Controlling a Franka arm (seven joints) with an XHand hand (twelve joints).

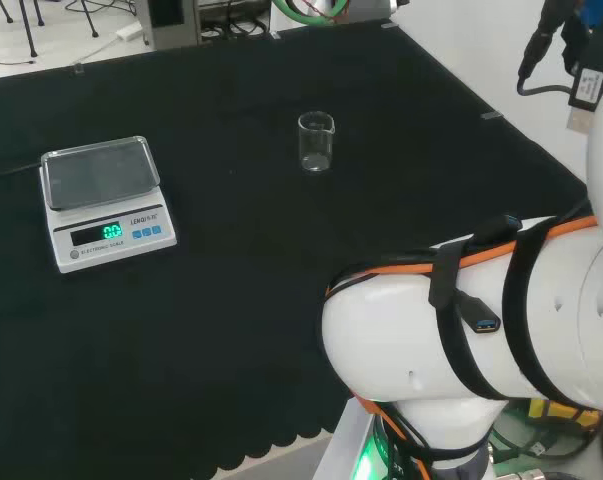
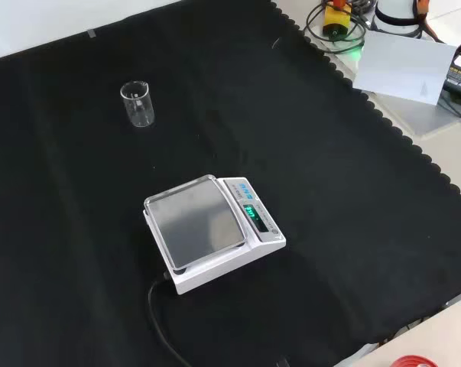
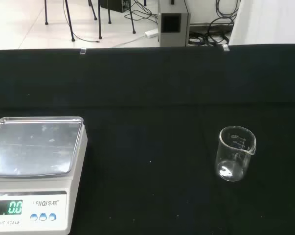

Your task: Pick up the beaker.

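Beaker point(image 1: 316, 142) upright on the bench point(image 1: 231, 300), nothing in it.
It stands alone on the black cloth, well apart from the scale point(image 1: 103, 200); the scale's pan is bare; the robot hand's state I cannot tell.

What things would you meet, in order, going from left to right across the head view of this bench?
Scale → beaker → the arm's own white links at the right. Both the scale and the beaker stand on the black cloth.
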